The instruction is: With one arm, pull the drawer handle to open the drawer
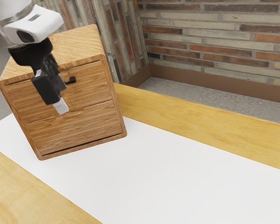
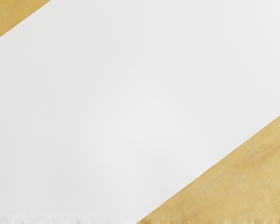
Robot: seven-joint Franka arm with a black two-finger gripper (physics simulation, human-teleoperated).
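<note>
Drawer handle [image 1: 71,80], a short black bar on the upper drawer [image 1: 91,88] of the wooden cabinet [image 1: 79,44], pokes out just beside the black gripper [image 1: 57,99], which hangs close against that front. I cannot tell whether the jaws are spread or pinching. The cabinet stands at the white mat's [image 1: 154,177] edge, on the exterior view's left of the table [image 1: 214,126].

A wooden drawer cabinet [image 1: 79,116] stands at the exterior view's left, with the claw [image 1: 59,106] close before its front. Rightward, the white-covered counter [image 1: 177,177] lies open and flat. A brick wall [image 1: 214,37] rises well behind the counter.
</note>
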